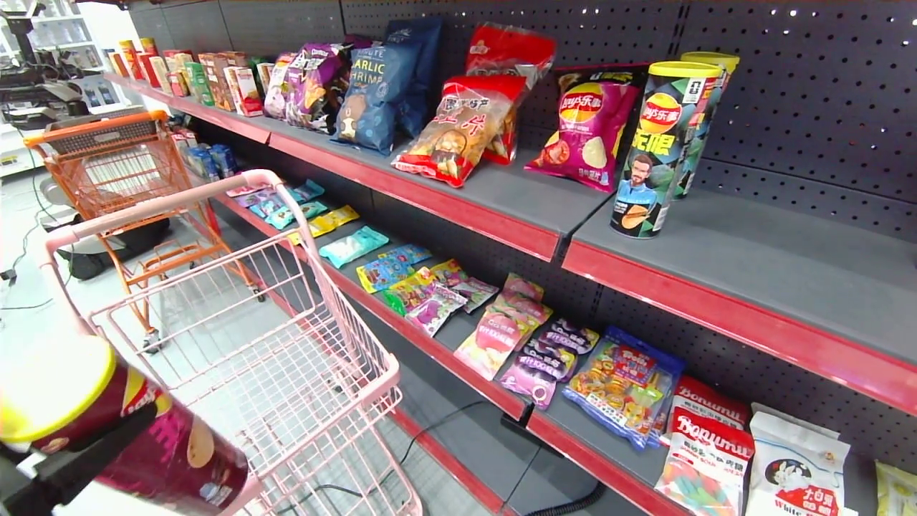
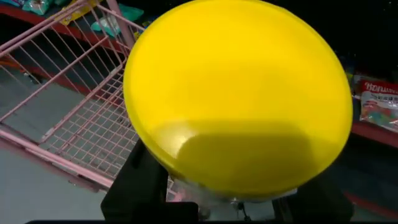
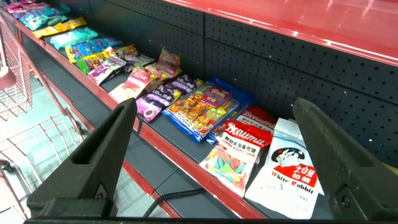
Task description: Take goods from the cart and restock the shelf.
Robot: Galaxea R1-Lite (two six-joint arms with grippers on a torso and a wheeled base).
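Left gripper (image 1: pixel 68 459) is clamped on a chip can (image 1: pixel 168 448), dark red with a yellow lid (image 2: pixel 239 93). One black finger (image 1: pixel 93 441) lies across the can's side, and the left wrist view shows black fingers hugging it on both sides just under the lid. In the head view the can sits way down at 8 o'clock, tilted with the lid pointing to about 10. Right gripper (image 3: pixel 217 168) is spread wide, nothing between the fingers, hanging in front of the lower shelf (image 3: pixel 180 155) with a white bag (image 3: pixel 286 171) and a red-and-white bag (image 3: pixel 239 146) past it. From the held can, the pink cart (image 1: pixel 326 301) is right there at 2 o'clock, and an orange cart (image 1: pixel 107 143) stands farther off at 12. The upper shelf (image 1: pixel 752 258) runs across at 1 to 3 o'clock in the head view, with two more yellow-lidded cans (image 1: pixel 663 143) standing upright on it, a purple chip bag (image 1: pixel 591 125) just beside them at their 9 o'clock, and a bare stretch at their 4 o'clock.
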